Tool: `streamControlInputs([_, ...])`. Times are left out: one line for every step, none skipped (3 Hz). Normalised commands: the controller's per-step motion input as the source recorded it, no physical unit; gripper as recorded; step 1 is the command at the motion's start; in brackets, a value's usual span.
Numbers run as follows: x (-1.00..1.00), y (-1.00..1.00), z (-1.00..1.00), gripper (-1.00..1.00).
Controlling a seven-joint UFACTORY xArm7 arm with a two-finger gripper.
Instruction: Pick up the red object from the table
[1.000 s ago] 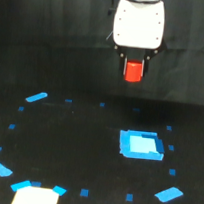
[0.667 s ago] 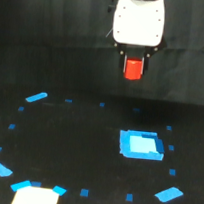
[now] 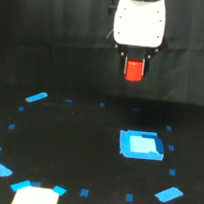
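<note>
The red object [image 3: 134, 69] is a small red-orange block hanging well above the table [image 3: 76, 148], high in the exterior view. My gripper [image 3: 134, 67] is shut on the red object, its dark fingers flanking the block's sides below the white gripper body. The black table lies far beneath the block, dotted with blue tape marks.
A larger blue square patch [image 3: 141, 145] lies on the table below and slightly to the exterior view's right of the gripper. Small blue tape marks form a ring around it. A white patch [image 3: 36, 197] sits at the bottom left edge. A dark curtain hangs behind.
The gripper with the red object has risen slightly; the table marks have not moved.
</note>
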Motion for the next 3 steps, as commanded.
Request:
streamControlInputs([-0.29,-0.31,0.17,-1.0])
streamControlInputs([0.6,0.13,-0.31,-1.0])
streamControlInputs([-0.19,-0.42,0.49,-1.0])
